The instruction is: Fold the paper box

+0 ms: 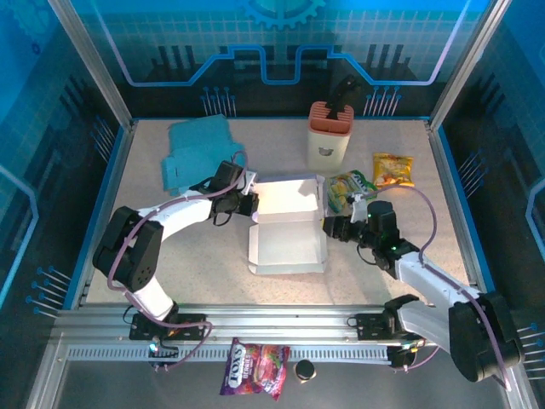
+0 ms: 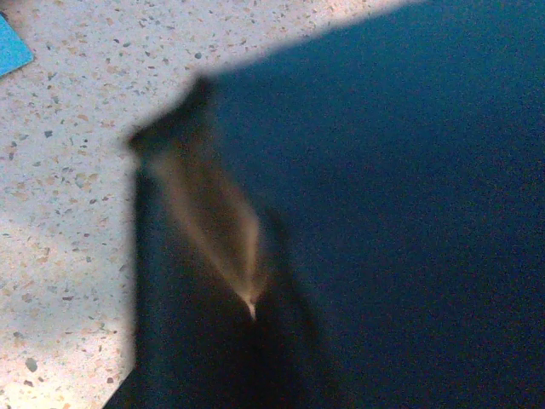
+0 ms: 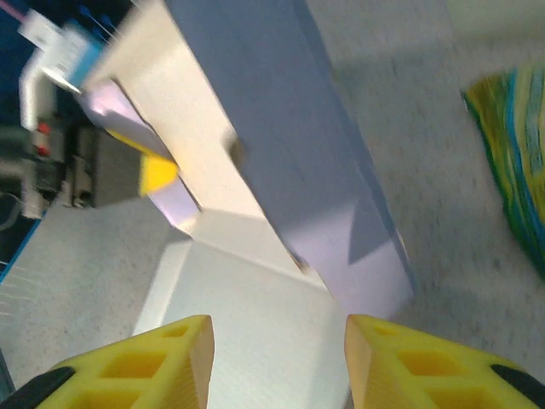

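The white paper box (image 1: pixel 288 247) lies at the table's middle, its tray flat and its lid panel (image 1: pixel 288 194) raised at the far side. My left gripper (image 1: pixel 246 201) sits at the lid's left end, shut on a side flap; in the left wrist view its dark fingers (image 2: pixel 249 307) meet beside the shadowed box wall (image 2: pixel 409 213). My right gripper (image 1: pixel 330 227) stands open at the tray's right edge. In the right wrist view its yellow fingertips (image 3: pixel 277 366) straddle the tray's near corner (image 3: pixel 255 315) without touching, with the lid (image 3: pixel 281 153) slanting above.
Flat teal cardboard sheets (image 1: pixel 197 149) lie at the back left. An orange-and-white holder (image 1: pixel 330 132) stands at the back. Snack bags (image 1: pixel 351 187) (image 1: pixel 393 169) lie right of the box, the green one (image 3: pixel 515 162) close to my right gripper. A candy bag (image 1: pixel 255 368) rests on the front rail.
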You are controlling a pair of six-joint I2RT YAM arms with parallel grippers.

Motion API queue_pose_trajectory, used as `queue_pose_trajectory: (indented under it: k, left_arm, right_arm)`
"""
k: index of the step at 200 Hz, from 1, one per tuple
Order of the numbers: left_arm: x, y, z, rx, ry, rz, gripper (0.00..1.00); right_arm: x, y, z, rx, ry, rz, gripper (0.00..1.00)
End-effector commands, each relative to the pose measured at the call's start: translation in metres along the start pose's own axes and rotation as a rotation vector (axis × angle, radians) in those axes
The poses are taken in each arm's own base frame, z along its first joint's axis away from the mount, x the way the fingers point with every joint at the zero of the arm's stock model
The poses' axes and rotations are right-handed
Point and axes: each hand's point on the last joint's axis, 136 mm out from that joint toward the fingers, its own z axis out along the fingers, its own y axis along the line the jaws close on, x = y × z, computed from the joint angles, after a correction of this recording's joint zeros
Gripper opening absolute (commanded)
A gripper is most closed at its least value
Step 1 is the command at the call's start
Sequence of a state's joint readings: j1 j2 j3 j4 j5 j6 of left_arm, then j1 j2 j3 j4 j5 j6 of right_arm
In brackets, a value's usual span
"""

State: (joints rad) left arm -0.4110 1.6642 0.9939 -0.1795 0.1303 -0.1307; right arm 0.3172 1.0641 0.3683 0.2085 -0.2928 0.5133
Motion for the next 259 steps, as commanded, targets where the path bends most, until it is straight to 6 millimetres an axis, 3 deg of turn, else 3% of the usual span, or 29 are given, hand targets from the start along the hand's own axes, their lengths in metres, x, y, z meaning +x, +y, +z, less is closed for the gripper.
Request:
queue_pose_trajectory:
  k: [1, 32, 47, 89, 109, 137, 162, 190, 259]
  left_arm:
    - [-0.007, -0.001, -0.005, 0.032, -0.005, -0.03, 0.0]
    - [-0.016, -0.001, -0.014, 0.067, -0.031, -0.06, 0.0]
    - [-0.021, -0.003, -0.021, 0.104, -0.047, -0.082, 0.0]
    - [-0.023, -0.01, -0.03, 0.191, -0.043, -0.077, 0.0]
    - [-0.023, -0.01, -0.033, 0.189, -0.049, -0.059, 0.0]
    - [-0.021, -0.008, -0.033, 0.192, -0.056, -0.038, 0.0]
    - [-0.019, -0.007, -0.03, 0.202, -0.062, -0.031, 0.0]
    - [-0.019, -0.005, -0.027, 0.202, -0.064, -0.03, 0.0]
    - [-0.015, -0.003, -0.024, 0.202, -0.057, -0.015, 0.0]
  right_arm:
    - [0.016, -0.014, 0.005, 0.076, 0.036, 0.051, 0.44]
    - [0.021, -0.029, 0.012, 0.153, 0.077, 0.049, 0.39]
    - [0.015, -0.031, 0.012, 0.167, 0.073, 0.026, 0.36]
    - [-0.015, -0.023, 0.008, 0.123, 0.046, -0.028, 0.36]
    - [-0.035, -0.025, -0.006, 0.087, -0.043, -0.006, 0.38]
    - [-0.074, -0.006, -0.026, -0.051, -0.171, -0.042, 0.45]
    - [-0.092, 0.012, -0.017, -0.175, -0.144, -0.107, 0.45]
    - [-0.096, 0.032, -0.01, -0.322, -0.116, -0.199, 0.47]
    - [-0.1, 0.037, 0.002, -0.328, -0.083, -0.338, 0.49]
